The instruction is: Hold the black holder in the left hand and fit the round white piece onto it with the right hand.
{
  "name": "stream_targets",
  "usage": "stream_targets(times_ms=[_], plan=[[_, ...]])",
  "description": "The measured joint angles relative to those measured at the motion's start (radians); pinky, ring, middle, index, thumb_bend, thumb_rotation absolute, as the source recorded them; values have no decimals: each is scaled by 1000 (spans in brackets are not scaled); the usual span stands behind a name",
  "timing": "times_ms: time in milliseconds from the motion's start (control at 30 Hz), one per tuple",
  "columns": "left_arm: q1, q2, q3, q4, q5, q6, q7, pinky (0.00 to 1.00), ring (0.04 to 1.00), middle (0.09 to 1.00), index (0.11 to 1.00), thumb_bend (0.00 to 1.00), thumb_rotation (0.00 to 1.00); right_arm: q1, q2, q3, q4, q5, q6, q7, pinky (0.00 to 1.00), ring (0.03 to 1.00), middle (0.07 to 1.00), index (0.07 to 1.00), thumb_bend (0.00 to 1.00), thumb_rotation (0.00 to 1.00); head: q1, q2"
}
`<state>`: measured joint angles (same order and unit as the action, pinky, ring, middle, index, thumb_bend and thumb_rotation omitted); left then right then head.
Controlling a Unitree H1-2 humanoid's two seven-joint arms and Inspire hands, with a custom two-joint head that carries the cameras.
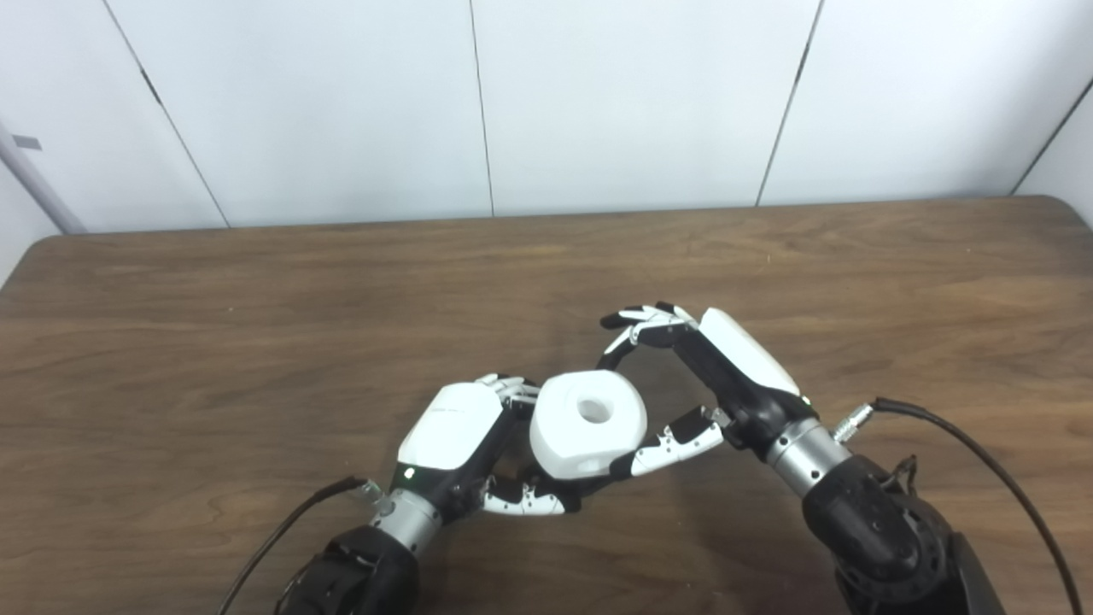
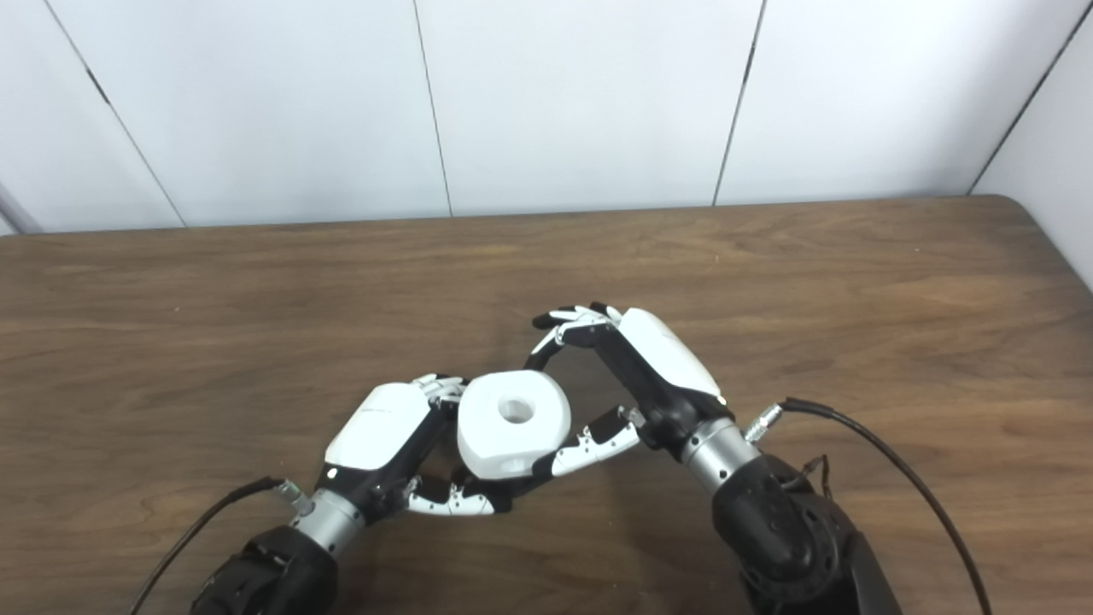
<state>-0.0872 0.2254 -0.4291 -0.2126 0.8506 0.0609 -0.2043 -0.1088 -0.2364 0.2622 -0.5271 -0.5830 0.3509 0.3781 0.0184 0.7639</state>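
Note:
The round white piece (image 1: 587, 424) with a centre hole sits low in the middle of the view, between my two hands. My left hand (image 1: 452, 431) is shut around its left side and underside. The black holder is almost wholly hidden beneath the piece; only a dark sliver shows at its lower edge (image 1: 589, 489). My right hand (image 1: 721, 367) is on the piece's right side. Its thumb (image 1: 675, 446) rests against the lower right edge of the piece. One finger's black tip reaches down to the piece's back edge; the others arch above and behind the piece without touching it.
The brown wooden table (image 1: 256, 342) spreads on all sides of the hands. White wall panels stand behind its far edge. A black cable (image 1: 982, 453) loops from the right wrist and another (image 1: 282, 530) trails from the left wrist.

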Motion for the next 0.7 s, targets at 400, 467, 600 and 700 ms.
stream_targets(times_ms=[400, 467, 600, 700], plan=[[-1, 1, 0, 0, -2, 1, 0, 908, 843, 769, 483, 524, 55, 0, -1, 0, 5, -3, -5, -5, 1000, 910, 842, 483, 524, 133, -3, 3], [-1, 1, 1, 0, -2, 2, 0, 910, 845, 770, 483, 524, 55, 0, 1, 0, 5, -3, -5, -5, 1000, 910, 841, 483, 524, 133, -3, 3], [-1, 1, 1, 0, -2, 3, -1, 912, 848, 770, 483, 524, 55, 0, 2, 2, 5, -3, -5, -5, 1000, 909, 838, 483, 524, 133, -3, 3], [-1, 1, 0, 0, -2, 4, -1, 914, 848, 772, 483, 524, 55, 2, 4, 3, 5, -4, -5, -8, 1000, 911, 836, 483, 524, 133, 6, 3]])
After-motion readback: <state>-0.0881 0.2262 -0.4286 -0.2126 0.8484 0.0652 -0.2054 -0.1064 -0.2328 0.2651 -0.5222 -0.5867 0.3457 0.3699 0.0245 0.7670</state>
